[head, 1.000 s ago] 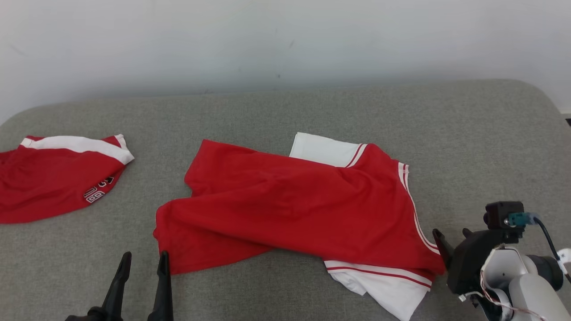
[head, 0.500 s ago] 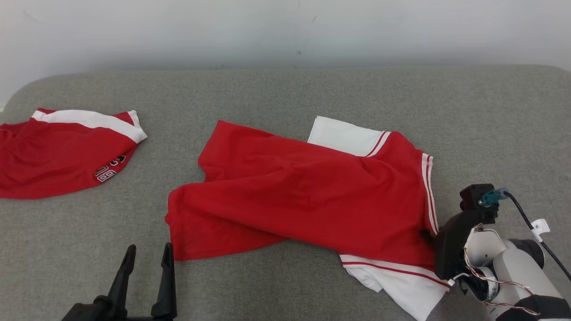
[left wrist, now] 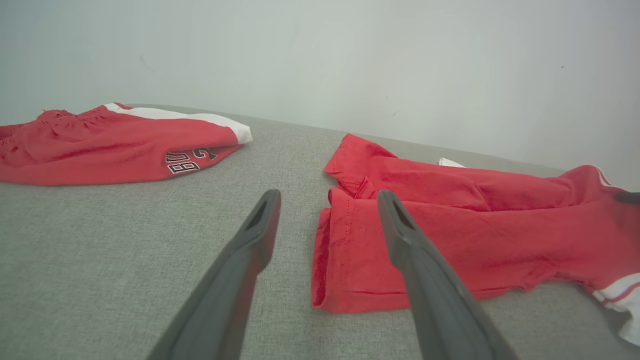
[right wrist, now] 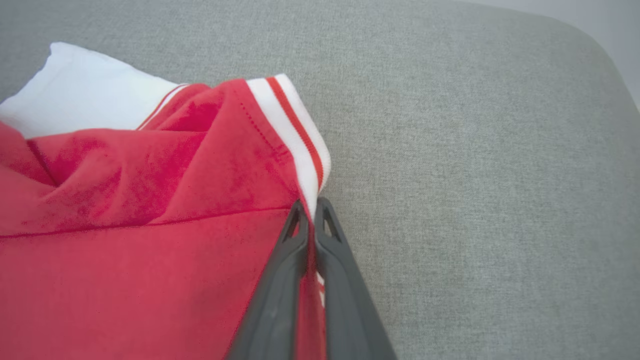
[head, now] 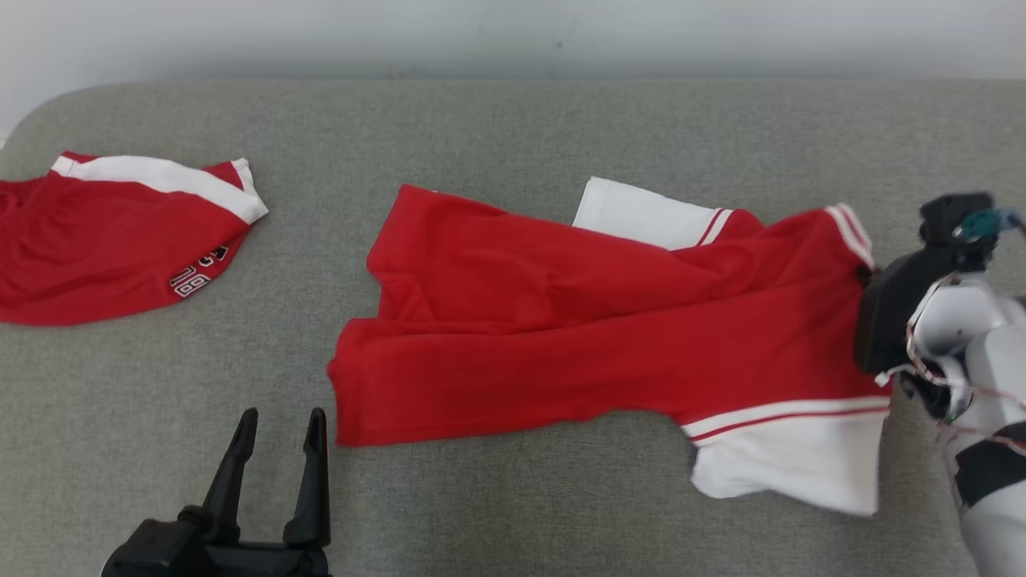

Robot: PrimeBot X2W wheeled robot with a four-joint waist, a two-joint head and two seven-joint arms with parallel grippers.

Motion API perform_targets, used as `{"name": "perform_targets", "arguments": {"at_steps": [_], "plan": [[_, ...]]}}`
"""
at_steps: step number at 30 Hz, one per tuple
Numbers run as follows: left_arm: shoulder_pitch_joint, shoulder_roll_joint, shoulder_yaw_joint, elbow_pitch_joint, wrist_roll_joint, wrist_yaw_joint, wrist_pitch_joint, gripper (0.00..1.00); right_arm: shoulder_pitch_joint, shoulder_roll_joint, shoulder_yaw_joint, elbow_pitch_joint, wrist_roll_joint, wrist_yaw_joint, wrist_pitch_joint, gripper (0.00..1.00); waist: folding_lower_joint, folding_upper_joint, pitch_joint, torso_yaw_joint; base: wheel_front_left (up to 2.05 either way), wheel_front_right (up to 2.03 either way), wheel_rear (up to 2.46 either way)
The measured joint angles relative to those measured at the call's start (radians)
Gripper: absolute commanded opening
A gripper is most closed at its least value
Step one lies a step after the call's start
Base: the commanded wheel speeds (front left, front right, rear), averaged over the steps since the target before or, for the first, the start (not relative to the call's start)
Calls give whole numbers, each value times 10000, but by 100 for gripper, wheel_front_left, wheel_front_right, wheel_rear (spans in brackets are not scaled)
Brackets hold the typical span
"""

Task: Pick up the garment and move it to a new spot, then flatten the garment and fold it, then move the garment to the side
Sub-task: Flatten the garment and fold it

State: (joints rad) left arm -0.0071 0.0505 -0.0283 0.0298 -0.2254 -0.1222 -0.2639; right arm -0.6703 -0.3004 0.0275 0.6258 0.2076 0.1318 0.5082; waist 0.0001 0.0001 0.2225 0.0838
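Observation:
The garment (head: 577,336) is a red shirt with white, red-striped trim, spread across the middle of the grey cushion. My right gripper (right wrist: 311,212) is shut on the garment's (right wrist: 150,225) striped right edge, and that edge is lifted off the cushion. In the head view the right gripper (head: 870,276) is at the garment's far right end, its fingertips hidden by cloth. My left gripper (head: 280,429) stands open near the front left, just left of the garment's lower left corner. Its fingers (left wrist: 410,240) frame that red corner (left wrist: 360,260) without touching it.
A second red garment (head: 112,240) with a white band and printed digits lies at the far left of the grey cushion (head: 513,128). A pale wall rises behind the cushion. The cushion's rounded right edge (right wrist: 600,60) lies beyond my right gripper.
My right gripper has closed on the garment's striped right edge and raised it, pulling the cloth out to the right. The head view has tilted down. The left gripper stays open.

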Motion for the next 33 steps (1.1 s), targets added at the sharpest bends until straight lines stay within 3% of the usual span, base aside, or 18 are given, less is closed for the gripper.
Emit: {"name": "perform_targets", "arguments": {"at_steps": [6,7,8,9,14,18,27,33], "plan": [[-318,2,-180,-59,0,-13,0,100,-988,-31,-422,675,-633,0,-936,0,1,0,329,306,0,0,0],[-360,0,-199,-58,0,-15,0,100,-1130,-10,-407,754,-769,0,-1208,27,0,0,375,360,0,0,0],[-388,-2,-230,-48,0,-15,0,100,-1255,31,-412,876,-813,0,-1427,27,0,0,416,415,0,0,0],[-432,-2,-240,-31,0,-19,2,100,-1324,82,-405,1007,-865,0,-1624,100,1,0,446,465,0,0,0],[-478,-2,-247,27,-23,-25,2,100,-1312,224,-316,1434,-1101,0,-2330,100,2,1,420,561,0,0,0],[-461,-4,-94,140,-48,-25,0,100,-1055,165,-297,1329,-1216,0,-3530,100,0,0,169,528,0,0,0],[-33,-8,351,604,-31,-27,2,100,1284,309,397,-368,-667,0,-6686,100,-3,0,-801,139,0,0,0],[178,-8,604,851,136,-23,0,100,3138,568,357,-1469,-606,0,-7438,100,-3,-1,-1458,-306,0,0,0]]}}
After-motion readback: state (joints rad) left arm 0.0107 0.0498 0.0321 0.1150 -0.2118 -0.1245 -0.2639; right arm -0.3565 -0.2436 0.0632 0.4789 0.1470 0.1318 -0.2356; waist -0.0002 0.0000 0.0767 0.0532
